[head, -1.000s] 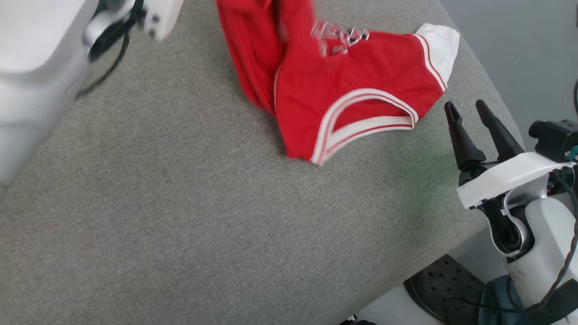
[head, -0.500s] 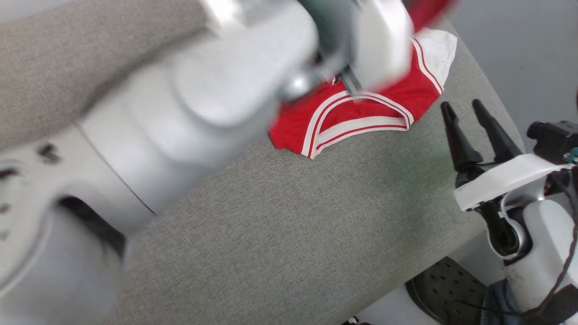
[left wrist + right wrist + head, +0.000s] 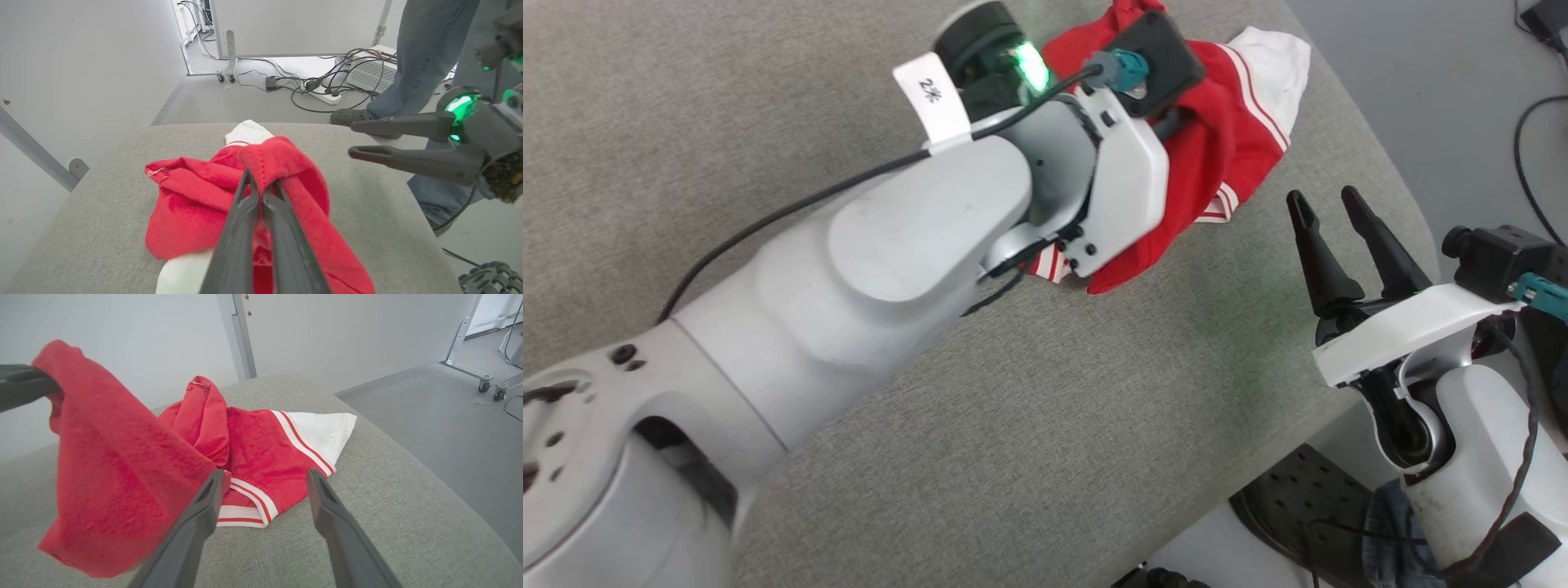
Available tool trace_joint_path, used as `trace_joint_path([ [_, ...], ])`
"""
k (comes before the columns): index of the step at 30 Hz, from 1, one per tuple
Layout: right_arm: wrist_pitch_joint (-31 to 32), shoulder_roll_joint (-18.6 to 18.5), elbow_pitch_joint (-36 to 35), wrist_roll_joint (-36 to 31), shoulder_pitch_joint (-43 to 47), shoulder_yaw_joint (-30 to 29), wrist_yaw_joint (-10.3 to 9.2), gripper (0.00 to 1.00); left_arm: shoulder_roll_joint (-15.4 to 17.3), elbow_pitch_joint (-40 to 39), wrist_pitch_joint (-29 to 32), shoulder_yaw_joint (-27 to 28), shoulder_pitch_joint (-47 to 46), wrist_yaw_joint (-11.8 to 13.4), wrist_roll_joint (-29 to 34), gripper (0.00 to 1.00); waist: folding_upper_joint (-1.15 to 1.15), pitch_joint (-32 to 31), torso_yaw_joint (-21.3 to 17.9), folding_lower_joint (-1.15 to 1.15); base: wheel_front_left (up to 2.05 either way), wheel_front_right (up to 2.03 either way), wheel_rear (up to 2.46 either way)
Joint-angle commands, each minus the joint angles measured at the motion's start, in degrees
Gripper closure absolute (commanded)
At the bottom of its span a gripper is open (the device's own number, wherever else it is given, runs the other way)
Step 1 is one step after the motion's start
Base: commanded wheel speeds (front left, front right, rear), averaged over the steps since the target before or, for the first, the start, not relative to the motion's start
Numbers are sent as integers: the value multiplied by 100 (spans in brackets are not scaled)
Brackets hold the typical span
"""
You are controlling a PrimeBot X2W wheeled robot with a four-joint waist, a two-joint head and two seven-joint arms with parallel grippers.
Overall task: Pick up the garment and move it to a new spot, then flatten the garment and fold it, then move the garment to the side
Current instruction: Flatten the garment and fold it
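The garment (image 3: 1233,139), red with a white sleeve and striped trim, lies bunched near the far right corner of the grey padded table (image 3: 1013,408). My left gripper (image 3: 261,184) is shut on a raised fold of the garment (image 3: 282,163), and that fold hangs lifted above the rest. In the head view my left forearm (image 3: 915,237) crosses over the garment and hides the fingers. My right gripper (image 3: 1325,200) stands open just right of the cloth, nothing between its fingers. In the right wrist view the right gripper (image 3: 265,477) points at the garment (image 3: 265,457) and its striped neckline.
The table's right edge (image 3: 1388,204) runs close beside my right gripper, with grey floor beyond it. A person in jeans (image 3: 425,61) stands beside my right arm. Cables and a power strip (image 3: 322,90) lie on the floor beyond the table.
My left arm swung in from the upper left across the head view to above the garment. The garment stayed bunched, now with one fold lifted. The right gripper stayed open.
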Motion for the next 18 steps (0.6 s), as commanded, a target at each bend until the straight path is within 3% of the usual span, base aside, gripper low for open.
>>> trace_joint_path([
  [1, -68, -35, 41, 44, -8, -10, -2, 0, 79, -85, 87, 12, 10, 14, -11, 0, 0, -12, 45, 0, 0, 0, 0],
  [11, -112, -224, 26, 18, 19, -215, -2, 0, 456, -383, 441, 14, -371, 14, -483, 0, 0, -222, 219, 0, 0, 0, 0],
  [18, -80, -248, -140, -37, 105, -398, -2, 0, 471, -182, 1027, 8, -383, 14, -428, 0, 0, -199, 67, 0, 0, 0, 0],
])
